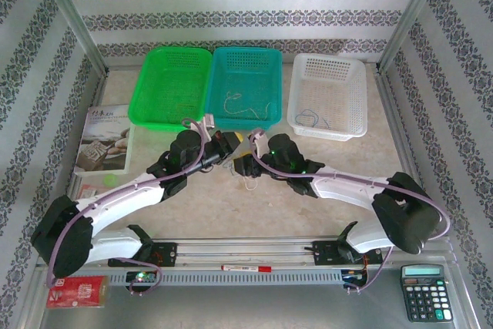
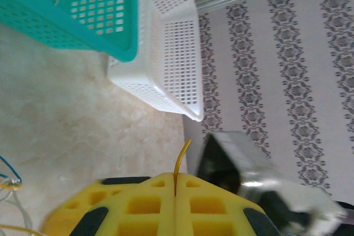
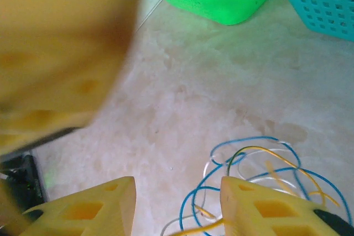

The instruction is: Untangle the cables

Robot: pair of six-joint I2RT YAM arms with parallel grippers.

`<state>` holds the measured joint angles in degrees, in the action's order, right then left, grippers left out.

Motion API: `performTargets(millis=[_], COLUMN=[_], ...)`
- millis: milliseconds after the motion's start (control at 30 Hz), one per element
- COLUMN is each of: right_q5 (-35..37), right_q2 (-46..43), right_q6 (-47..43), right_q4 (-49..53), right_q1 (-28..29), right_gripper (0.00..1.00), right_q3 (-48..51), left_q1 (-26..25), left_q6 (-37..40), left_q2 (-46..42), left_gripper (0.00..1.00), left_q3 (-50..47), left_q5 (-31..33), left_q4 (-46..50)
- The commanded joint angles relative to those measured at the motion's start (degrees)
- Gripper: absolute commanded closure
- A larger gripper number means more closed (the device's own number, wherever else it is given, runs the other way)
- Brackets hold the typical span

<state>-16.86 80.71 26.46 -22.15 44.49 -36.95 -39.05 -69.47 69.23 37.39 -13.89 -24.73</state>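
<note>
- Green basket (image 1: 146, 86) at eleven o'clock; teal basket (image 1: 246, 67) just beside it at twelve; white basket (image 1: 327, 75) at one.
- Booklet (image 1: 104, 148), nine o'clock.
- Calculator (image 1: 424, 292), five o'clock.
- Red marker (image 1: 246, 267), six o'clock.
- Red packet (image 1: 75, 290), seven o'clock.

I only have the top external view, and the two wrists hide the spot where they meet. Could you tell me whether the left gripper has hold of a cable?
Observer: Yes. In the left wrist view the left gripper has its yellow fingers pressed together, and a yellow cable sticks up out of the seam.
Operator: Thank you. And the right gripper?
Observer: In its own wrist view the right gripper is open, with its fingers well apart.
Operator: Where is the rest of the bundle?
Observer: The tangle of blue, yellow and whitish loops lies on the table, partly behind one of the right gripper's fingers.
</note>
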Motion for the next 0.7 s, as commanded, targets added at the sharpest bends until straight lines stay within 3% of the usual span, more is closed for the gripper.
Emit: performTargets(millis=[0,400,667], right_q5=[3.0,12.7,14.7], right_q2=[2.0,7.1,8.7], right_q6=[0.2,3.0,5.1], right_q4=[-5.7,-15.4,-19.0], right_q1=[0.6,0.6,0.5], right_gripper=[0.57,0.72,0.72], right_q3=[0.4,5.3,8.9], left_q1=[-1.2,-2.0,-1.8], left_q6=[0.7,0.4,6.0], left_q2=[-1.7,-5.6,-8.8], left_gripper=[1.0,1.0,1.0], left_q3=[2.7,10.3,18.6], left_q5=[-0.2,-0.6,0.2], left_q4=[-0.7,2.7,10.2])
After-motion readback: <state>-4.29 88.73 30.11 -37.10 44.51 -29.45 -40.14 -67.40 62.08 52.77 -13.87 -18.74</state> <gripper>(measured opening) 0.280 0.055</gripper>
